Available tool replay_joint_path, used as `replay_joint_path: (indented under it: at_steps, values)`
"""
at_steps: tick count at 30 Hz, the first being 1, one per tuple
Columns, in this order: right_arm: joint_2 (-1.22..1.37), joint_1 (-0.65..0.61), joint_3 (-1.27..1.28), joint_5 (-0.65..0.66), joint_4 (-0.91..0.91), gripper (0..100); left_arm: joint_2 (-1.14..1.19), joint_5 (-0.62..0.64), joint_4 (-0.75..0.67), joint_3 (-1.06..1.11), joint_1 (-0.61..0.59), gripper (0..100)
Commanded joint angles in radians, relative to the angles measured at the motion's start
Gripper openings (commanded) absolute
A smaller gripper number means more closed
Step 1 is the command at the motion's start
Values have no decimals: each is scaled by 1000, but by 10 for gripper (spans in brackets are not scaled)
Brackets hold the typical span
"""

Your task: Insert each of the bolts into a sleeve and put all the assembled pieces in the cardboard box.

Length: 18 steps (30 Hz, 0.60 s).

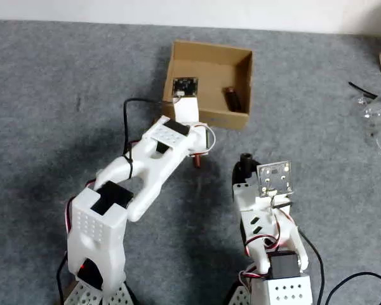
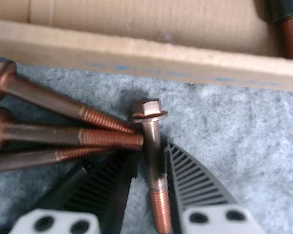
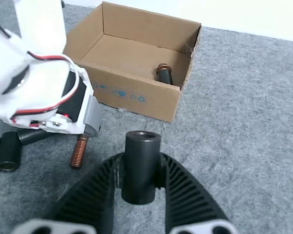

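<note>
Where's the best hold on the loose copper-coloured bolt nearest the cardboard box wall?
Probably grip the loose bolt on its smooth shank near the head, from above, jaws across it: it lies flat on the grey carpet, and its threaded end crowds the neighbouring bolts.

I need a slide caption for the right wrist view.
Right pincer grips an upright black sleeve before the cardboard box.

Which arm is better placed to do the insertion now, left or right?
Probably left: the left tool has a bolt between its open jaws, while the right tool holds a sleeve upright, hole upward.
</note>
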Motion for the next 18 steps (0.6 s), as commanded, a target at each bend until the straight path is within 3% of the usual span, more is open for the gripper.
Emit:
replay_joint_path:
  at_steps: [1, 4, 7, 11, 18]
  values:
    - [-21, 13, 94, -2, -42, 5, 2, 2, 15, -13, -12, 98]
    - [-21, 13, 94, -2, -42, 5, 2, 2, 17, -13, -13, 86]
    - [-21, 13, 94, -2, -42, 5, 2, -3, 35, -15, -12, 0]
    - [-21, 13, 94, -2, -42, 5, 2, -6, 43, -15, -8, 6]
    - [-21, 13, 94, -2, -42, 5, -74, -9, 180, -10, 44, 6]
